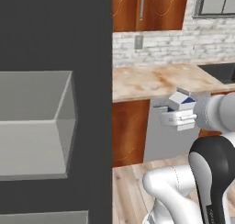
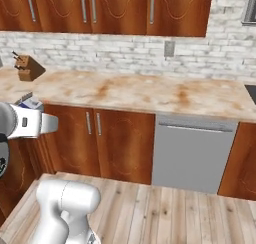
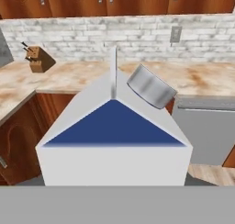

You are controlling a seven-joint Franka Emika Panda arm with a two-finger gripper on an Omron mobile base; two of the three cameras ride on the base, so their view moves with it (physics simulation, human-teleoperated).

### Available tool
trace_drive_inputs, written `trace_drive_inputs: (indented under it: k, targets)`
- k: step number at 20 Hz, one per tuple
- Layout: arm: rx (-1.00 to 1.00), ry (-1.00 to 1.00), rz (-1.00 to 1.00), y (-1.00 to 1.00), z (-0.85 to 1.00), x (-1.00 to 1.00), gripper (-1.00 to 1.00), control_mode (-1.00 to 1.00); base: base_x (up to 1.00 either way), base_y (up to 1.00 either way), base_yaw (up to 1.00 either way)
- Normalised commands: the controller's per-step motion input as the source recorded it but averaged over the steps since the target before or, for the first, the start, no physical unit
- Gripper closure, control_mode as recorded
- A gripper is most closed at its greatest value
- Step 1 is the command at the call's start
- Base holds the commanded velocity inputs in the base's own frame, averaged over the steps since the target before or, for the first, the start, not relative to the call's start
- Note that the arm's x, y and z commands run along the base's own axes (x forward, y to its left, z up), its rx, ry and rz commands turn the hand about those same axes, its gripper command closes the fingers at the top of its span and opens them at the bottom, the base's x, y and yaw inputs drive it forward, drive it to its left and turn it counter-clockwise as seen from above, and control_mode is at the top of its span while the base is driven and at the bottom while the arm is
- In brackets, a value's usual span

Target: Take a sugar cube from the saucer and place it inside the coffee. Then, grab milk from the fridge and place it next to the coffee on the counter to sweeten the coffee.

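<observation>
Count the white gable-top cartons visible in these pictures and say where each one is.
1. The white gable-top milk carton with blue panel sits between the robot's gripper fingers, held in the air in front of the marbled stone counter. Others may be hidden.

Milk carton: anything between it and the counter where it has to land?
Nothing visible does. The milk sits in the hand, out in front of the counter's edge. The marbled top straight ahead looks bare; the knife block stands far off to one side. The coffee isn't visible here.

Wooden knife block (image 2: 28, 68) against the brick wall, grey dishwasher (image 2: 192, 153) under wooden cabinets
</observation>
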Motion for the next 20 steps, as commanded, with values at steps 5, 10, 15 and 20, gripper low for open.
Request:
trace_drive_inputs:
  k: [5,10,15,20]
  targets:
    - [0.00,0.00,0.00,0.00,0.00,0.00,1.00,1.00,1.00,-0.49,0.00]
    - [0.00,0.00,0.00,0.00,0.00,0.00,1.00,1.00,1.00,-0.47,-0.03]
    - [0.00,0.00,0.00,0.00,0.00,0.00,1.00,1.00,1.00,-0.59,-0.22]
    - [0.00,0.00,0.00,0.00,0.00,0.00,1.00,1.00,1.00,-0.43,-0.01]
